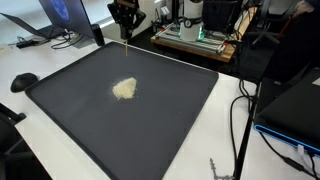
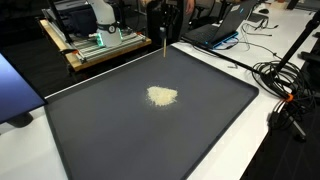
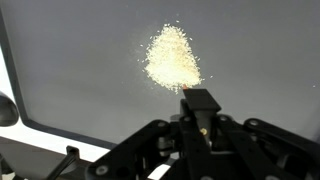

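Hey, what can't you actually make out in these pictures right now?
Pale pile: exterior views, too small to tell powder from grains.
Thin stick in the gripper: exterior view, too thin to see whether its tip touches the dark mat.
Bench clutter: exterior view, cut by top edge.

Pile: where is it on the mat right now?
In an exterior view the pile sits near the middle of the black mat, apart from the thin stick that the hand holds near the mat's far edge.

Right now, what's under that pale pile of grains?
The pile lies on the dark mat, which shows all round it. Whatever sits directly beneath the grains is covered and cannot be seen.
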